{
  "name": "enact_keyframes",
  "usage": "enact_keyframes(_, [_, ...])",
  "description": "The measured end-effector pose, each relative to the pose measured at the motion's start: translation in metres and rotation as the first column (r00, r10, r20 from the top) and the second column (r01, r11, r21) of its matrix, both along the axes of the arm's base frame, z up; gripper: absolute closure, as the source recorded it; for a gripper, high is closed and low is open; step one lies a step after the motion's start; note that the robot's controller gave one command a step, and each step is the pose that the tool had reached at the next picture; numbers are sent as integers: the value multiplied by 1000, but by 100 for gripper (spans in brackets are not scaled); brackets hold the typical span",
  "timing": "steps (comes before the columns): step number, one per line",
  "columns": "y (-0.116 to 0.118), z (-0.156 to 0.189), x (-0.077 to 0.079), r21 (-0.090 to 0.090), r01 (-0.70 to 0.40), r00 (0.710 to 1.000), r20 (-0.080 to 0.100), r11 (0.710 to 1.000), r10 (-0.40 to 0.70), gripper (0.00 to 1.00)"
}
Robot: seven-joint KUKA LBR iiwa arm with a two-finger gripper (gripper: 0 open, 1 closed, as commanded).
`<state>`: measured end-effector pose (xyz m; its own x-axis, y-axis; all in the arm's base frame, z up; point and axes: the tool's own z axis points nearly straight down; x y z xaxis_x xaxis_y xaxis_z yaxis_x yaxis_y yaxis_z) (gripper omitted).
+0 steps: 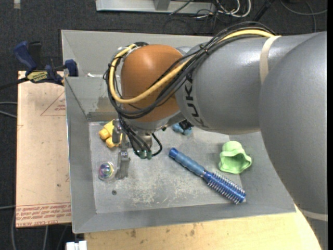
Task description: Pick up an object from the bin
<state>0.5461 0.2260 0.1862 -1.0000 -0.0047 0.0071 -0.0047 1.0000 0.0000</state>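
- Arm (250, 82) covers 12 to 3 o'clock of bin (78, 155);
- hand (123, 166) down at 8 o'clock; open or closed, cannot tell;
- clear ball (105, 170) just beside, at its 9 o'clock; brush (207, 175) at 4.

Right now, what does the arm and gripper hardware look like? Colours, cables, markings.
The arm is made of smooth, rounded silver-grey links with dark KUKA lettering. An orange dome cover caps the wrist, with black and pale yellow cables looped over it. The gripper below is small and grey metal.
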Motion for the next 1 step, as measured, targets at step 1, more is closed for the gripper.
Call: enact_keyframes(1, [-9, -114, -15, -1, -25, 1000, -1, 1000, 25, 0])
